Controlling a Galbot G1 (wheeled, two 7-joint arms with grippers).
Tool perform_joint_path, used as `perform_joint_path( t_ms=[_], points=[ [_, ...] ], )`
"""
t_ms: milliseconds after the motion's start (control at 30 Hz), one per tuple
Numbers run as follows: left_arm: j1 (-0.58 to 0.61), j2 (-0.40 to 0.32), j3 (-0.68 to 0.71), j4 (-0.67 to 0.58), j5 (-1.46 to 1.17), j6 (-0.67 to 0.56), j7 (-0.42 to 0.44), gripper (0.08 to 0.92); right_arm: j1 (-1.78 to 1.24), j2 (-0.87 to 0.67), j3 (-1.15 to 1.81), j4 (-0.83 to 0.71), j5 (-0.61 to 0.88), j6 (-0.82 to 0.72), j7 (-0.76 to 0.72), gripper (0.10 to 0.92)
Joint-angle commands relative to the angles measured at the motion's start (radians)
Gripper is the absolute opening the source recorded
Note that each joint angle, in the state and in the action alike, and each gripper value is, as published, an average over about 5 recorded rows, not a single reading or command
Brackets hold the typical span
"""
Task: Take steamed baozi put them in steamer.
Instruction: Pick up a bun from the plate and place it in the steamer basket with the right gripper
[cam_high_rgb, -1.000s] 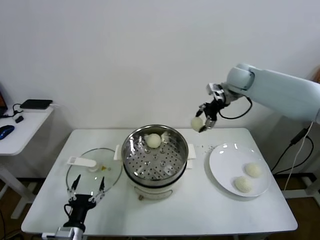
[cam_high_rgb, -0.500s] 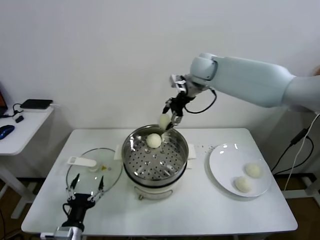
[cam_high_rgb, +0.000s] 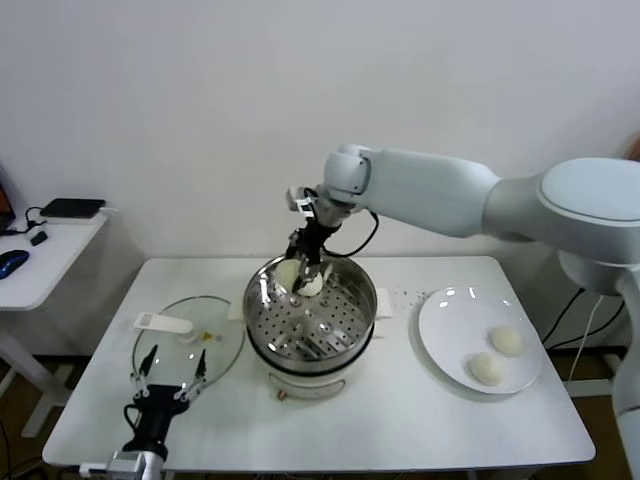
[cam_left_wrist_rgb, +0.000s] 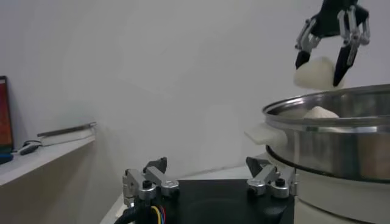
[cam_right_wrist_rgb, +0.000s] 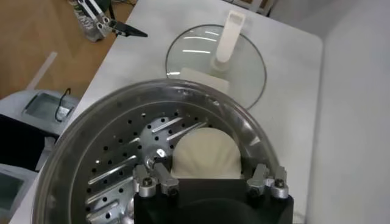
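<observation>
My right gripper (cam_high_rgb: 300, 264) is shut on a cream-white baozi (cam_high_rgb: 289, 272) and holds it just above the back left of the shiny steel steamer (cam_high_rgb: 300, 332). In the right wrist view this baozi (cam_right_wrist_rgb: 204, 155) fills the gap between the fingers of my right gripper (cam_right_wrist_rgb: 210, 181), over the perforated bottom of the steamer (cam_right_wrist_rgb: 116, 164). A second baozi (cam_high_rgb: 313, 284) lies inside the basket, close beside the held one. Two more baozi (cam_high_rgb: 507, 340) (cam_high_rgb: 487, 369) rest on the white plate (cam_high_rgb: 445, 320). My left gripper (cam_high_rgb: 171, 379) stays parked and open at the table's front left.
A flat glass lid (cam_high_rgb: 190, 345) with a white handle lies left of the steamer, just behind my left gripper. A side table (cam_high_rgb: 40, 255) with a black device stands at the far left. The white wall is close behind the table.
My right arm has swung left with the baozi, from beside the steamer's right side to low over its back left part. The left arm has not moved.
</observation>
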Motion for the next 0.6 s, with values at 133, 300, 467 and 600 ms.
perform_joint_path(
  t_ms=[133, 300, 467, 600],
  points=[
    [-0.002, -0.002, 0.002, 0.002, 0.004, 0.001, 0.0, 0.823, -0.079, 0.051, 0.008, -0.015, -0.013, -0.006, 0.012, 0.729],
    [-0.001, -0.002, 0.0, 0.002, 0.004, 0.001, 0.0, 0.823, -0.095, 0.059, 0.012, -0.021, -0.02, -0.005, 0.014, 0.729],
    [0.001, -0.001, -0.001, 0.004, 0.004, -0.001, 0.0, 0.823, -0.109, 0.062, 0.016, -0.024, -0.031, -0.005, 0.017, 0.729],
    [0.001, -0.001, -0.001, 0.005, 0.004, -0.001, 0.0, 0.823, -0.116, 0.064, 0.021, -0.028, -0.04, -0.004, 0.018, 0.729]
  ],
)
